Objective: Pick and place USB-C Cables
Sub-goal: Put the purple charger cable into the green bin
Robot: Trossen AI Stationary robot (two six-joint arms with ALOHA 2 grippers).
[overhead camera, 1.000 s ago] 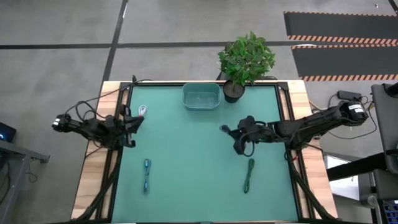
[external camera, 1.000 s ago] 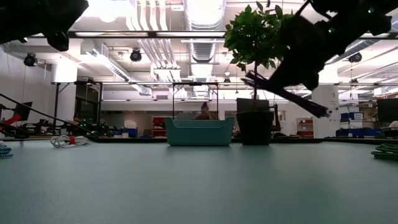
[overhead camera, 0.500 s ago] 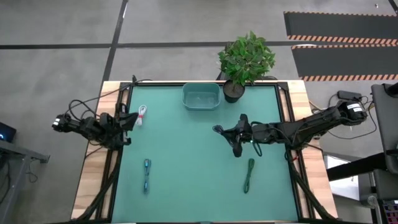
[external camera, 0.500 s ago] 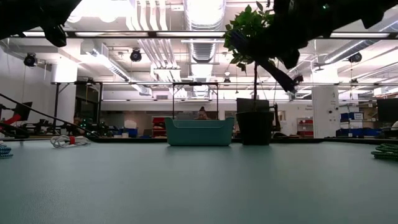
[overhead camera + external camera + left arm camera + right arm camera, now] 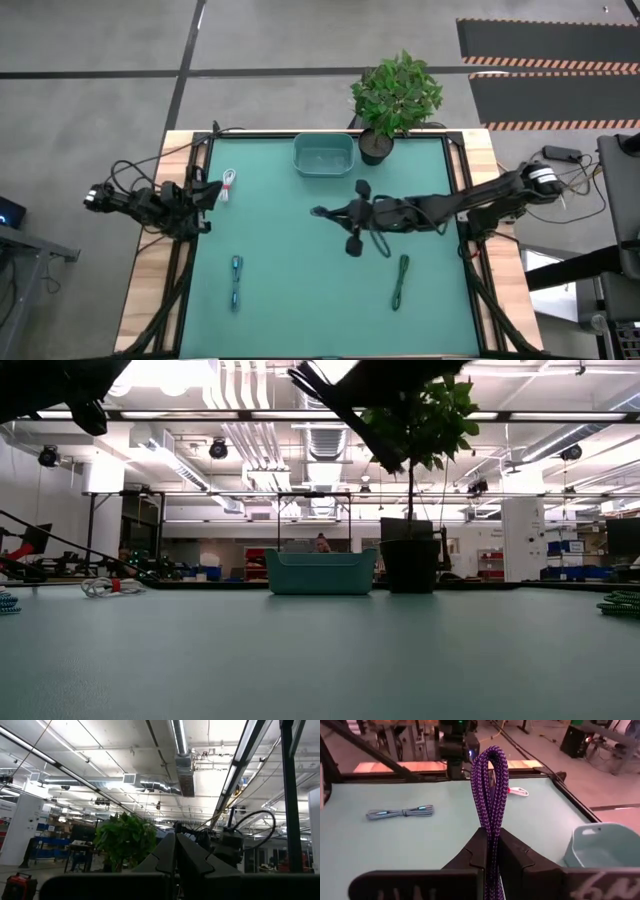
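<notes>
Right arm has reached farther left across the tabletop (image 5: 300, 260).
Its fingers (image 5: 490, 851) are clenched on a purple cable (image 5: 491, 795), held near the bin (image 5: 324, 155). Blue cable (image 5: 236, 281), green cable (image 5: 401, 280) and white-red cable (image 5: 229, 183) lie on the mat; left fingers (image 5: 175, 855) are pressed together.

purple cable (image 5: 491, 795): braided weave | table mat (image 5: 300, 260): matt green | bin (image 5: 324, 156): smooth plastic

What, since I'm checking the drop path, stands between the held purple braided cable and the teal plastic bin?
Nothing visible: only bare green mat lies between the right gripper's purple braided cable and the teal plastic bin.
</notes>
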